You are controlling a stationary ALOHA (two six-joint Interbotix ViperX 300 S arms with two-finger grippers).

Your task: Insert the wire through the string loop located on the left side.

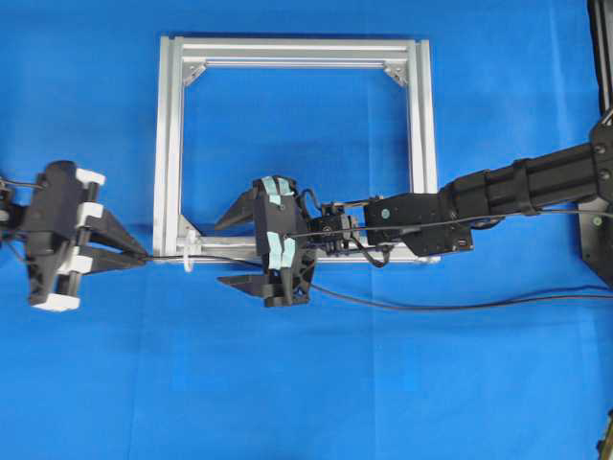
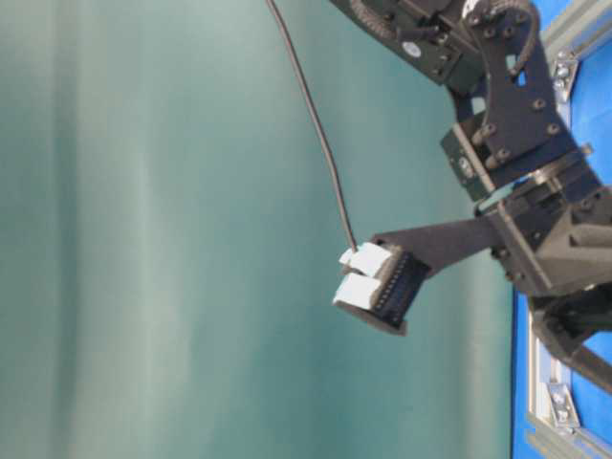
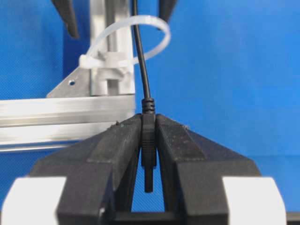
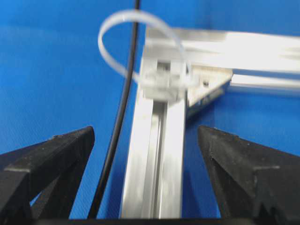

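Wire (image 3: 140,70) already running through string loop (image 3: 126,40), plug clenched in left end effector (image 3: 148,140); right end effector (image 4: 145,178) standing released astride frame (image 4: 154,154). Drawing straight back, keeping slack, avoiding snagging.

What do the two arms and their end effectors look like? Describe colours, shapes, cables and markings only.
Both arms are matte black. The left end effector has tapered black fingers with white blocks on its body. The right end effector has similar pointed black fingers, with pale teal tape strips across its housing. Thin black cables loop beside the right arm's wrist, and its forearm is ribbed and boxy.
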